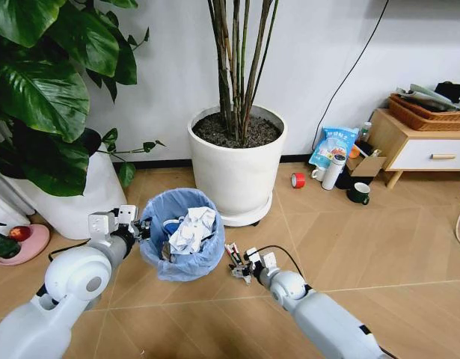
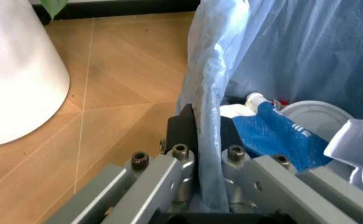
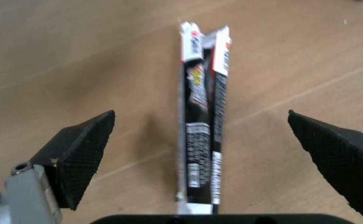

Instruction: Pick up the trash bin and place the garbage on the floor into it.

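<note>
Since the trash bin is already stuffed with crumpled white paper, a blue-white packet and a white disc, we're reckoning most of the cleanup is behind us. We're gripping it on its left side: our left gripper is pinching the rim together with the pale blue bag liner, one finger inside and one outside, and the bin is sitting low over the floor just in front of the big white plant pot. Whether it's actually lifted or resting, we can't tell. What's left, far as we can see, is the long thin wrapper, lying flat on the planks just right of the bin. Our right gripper is hovering right above it with both pads spread wide on either side, nothing pinched yet. So we're guessing one grab and one drop to go. The mug, bottle and red tape roll over by the cabinet aren't ours to worry about.
</note>
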Tool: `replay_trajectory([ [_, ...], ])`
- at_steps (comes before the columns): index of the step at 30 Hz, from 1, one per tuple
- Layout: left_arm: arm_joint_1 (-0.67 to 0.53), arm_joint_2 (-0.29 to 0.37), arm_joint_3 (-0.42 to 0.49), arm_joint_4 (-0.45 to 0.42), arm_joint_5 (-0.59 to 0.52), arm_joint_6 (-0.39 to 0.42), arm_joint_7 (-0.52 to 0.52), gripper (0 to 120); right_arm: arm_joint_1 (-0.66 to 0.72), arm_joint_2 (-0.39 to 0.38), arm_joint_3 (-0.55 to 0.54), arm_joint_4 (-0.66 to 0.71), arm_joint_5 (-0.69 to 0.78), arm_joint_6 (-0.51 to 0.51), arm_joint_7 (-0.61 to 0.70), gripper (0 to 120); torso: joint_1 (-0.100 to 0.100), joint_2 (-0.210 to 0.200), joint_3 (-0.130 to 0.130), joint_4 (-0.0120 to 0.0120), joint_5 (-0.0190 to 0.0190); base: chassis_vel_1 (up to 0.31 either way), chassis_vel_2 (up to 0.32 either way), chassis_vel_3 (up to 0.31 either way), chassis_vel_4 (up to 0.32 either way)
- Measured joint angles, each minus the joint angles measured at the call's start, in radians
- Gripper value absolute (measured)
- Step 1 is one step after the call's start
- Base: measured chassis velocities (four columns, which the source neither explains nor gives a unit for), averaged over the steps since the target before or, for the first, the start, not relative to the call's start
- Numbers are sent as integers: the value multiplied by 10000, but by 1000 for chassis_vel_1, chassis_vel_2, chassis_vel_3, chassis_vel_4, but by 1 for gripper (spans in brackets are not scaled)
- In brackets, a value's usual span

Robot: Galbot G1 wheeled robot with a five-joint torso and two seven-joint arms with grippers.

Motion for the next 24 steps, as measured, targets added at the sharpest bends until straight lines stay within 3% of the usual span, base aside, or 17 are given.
replay_trajectory([
  [15, 0, -99, 32, -23, 34, -34, -5, 0, 209, 418, 204, -1358, -144, 255, -302, 98, 0, 0, 0, 0, 1, 0, 0, 0, 0],
  [24, -7, -79, 32, -44, 35, -42, -11, 0, 322, 596, 333, -1888, -289, 484, -422, 70, 0, 0, 0, -1, 1, 0, 0, 0, 0],
])
